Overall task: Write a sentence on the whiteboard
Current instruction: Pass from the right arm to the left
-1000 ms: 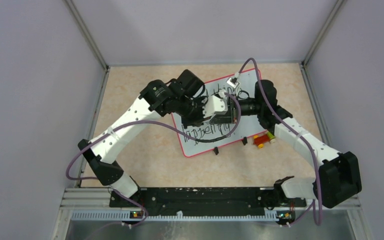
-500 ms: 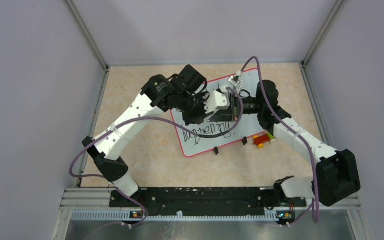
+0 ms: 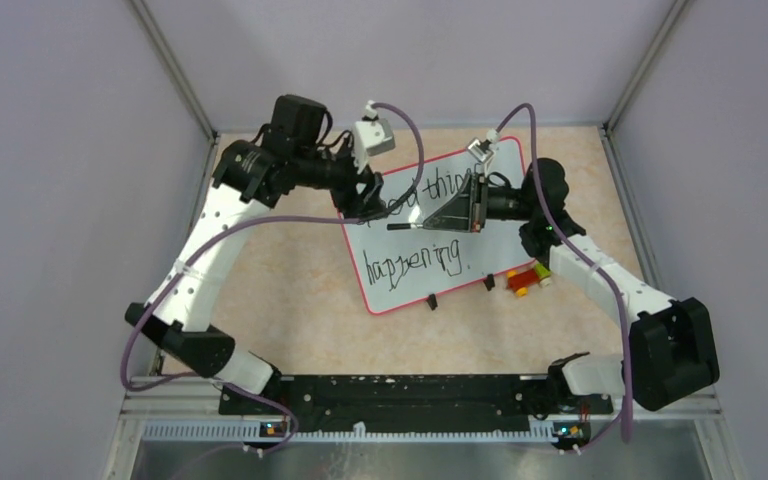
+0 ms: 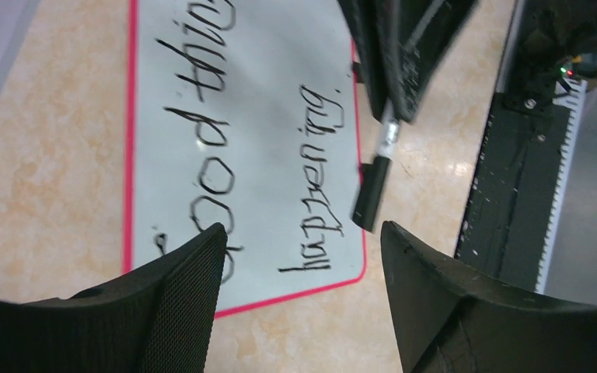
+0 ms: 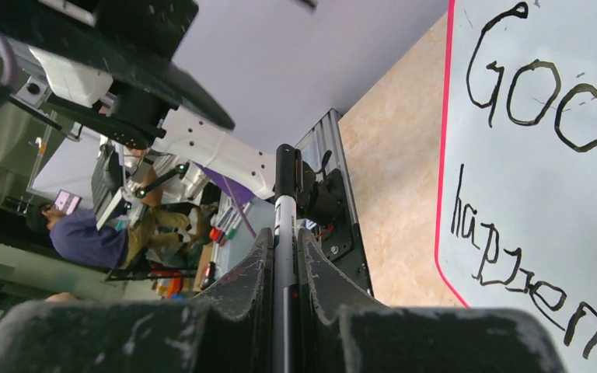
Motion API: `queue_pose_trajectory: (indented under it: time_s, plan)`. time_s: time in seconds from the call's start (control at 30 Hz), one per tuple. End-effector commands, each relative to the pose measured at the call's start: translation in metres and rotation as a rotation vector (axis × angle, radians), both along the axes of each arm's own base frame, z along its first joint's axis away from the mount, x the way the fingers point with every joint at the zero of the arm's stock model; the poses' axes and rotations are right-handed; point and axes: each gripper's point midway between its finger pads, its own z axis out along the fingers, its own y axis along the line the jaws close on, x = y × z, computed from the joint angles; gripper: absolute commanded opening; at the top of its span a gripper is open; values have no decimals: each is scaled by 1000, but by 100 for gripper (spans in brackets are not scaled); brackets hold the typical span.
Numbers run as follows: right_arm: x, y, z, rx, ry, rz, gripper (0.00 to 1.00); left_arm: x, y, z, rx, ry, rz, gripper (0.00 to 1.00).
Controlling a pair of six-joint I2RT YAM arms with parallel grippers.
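Standing by the desk (image 3: 290, 290) here, quick rundown. The whiteboard (image 3: 392, 296) lies flat on it, towards the back and a bit askew, with a red frame all round and two small black feet (image 3: 431, 301) on its near edge. The sentence (image 3: 412, 262) is on it in thin wobbly black marker: "good things" on the top line, "happening" underneath. From above, part of the top line is hidden behind the right arm (image 3: 600, 280).

The right jaws are clamped tight on a marker (image 5: 286, 194), which sticks out level over the board between the two lines of writing. Its end is well clear of the surface.

The left arm (image 3: 210, 250) reaches in from the near left corner. The left jaws are spread wide with nothing in them, hanging above the board's left end, near the start of both lines.

A small red and yellow thing (image 3: 527, 278) sits on the desk just beside the board's near right corner.
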Motion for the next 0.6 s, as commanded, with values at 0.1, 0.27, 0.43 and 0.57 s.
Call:
queue_pose_trajectory:
  time_s: [0.1,0.27,0.43,0.57]
  plan:
    - [-10,-4,18,41,-67,29,0,-35,14,3,-67,-154,-68,77]
    - [-16,-2,17,39,-58,50,0,-32,16,-18,-13,-153,-65,75]
    - [-22,2,17,37,-54,75,0,-29,8,-34,59,-200,-62,72]
    - [-24,6,14,31,-44,87,0,-30,2,-38,77,-212,-79,67]
